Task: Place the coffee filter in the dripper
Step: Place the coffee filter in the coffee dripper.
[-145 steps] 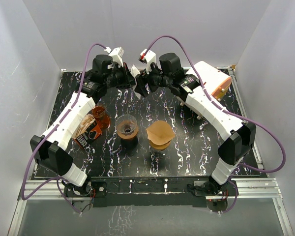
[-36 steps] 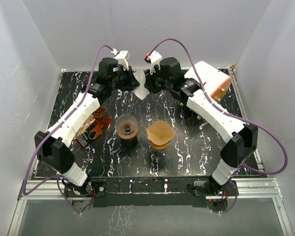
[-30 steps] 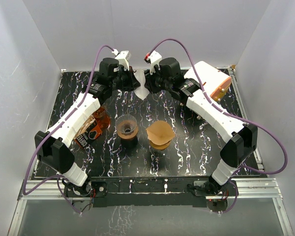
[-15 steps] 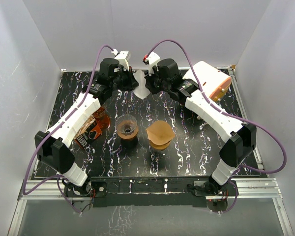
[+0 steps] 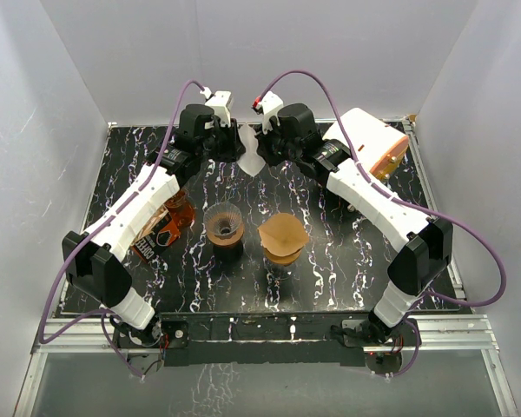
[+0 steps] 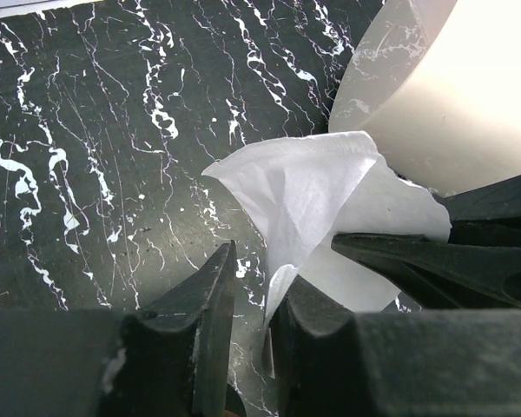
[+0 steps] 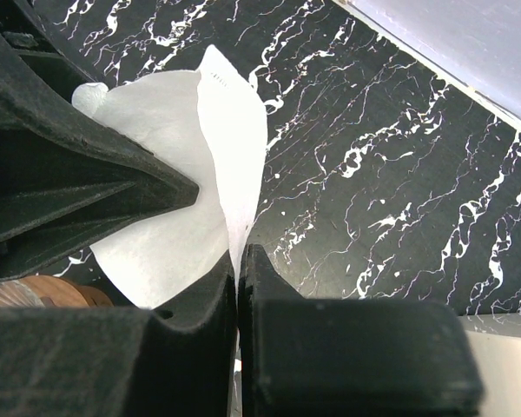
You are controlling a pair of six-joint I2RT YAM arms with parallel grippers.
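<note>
Coffee filter, white paper, hangs above the table at 12 o'clock, btwn the two arms' tips. L to R: coffee bag and glass carafe at 9 o'clock. Left gripper has fingers narrowly apart; filter's lower edge dips at the gap but doesn't look clamped. Right gripper has fingers pressed tight on the filter's edge, so it alone seems to carry the paper. Dripper sits near ctr, approx 7 o'clock from the filter, w/ a brown cone just at its 3 o'clock.

Risks:
- Single pinch on thin paper, so a quick swing could tear it or let it slip.
- Filter looks part-folded, may land flat or crooked in the dripper.
- Brown cone is close, an easy wrong target.
</note>
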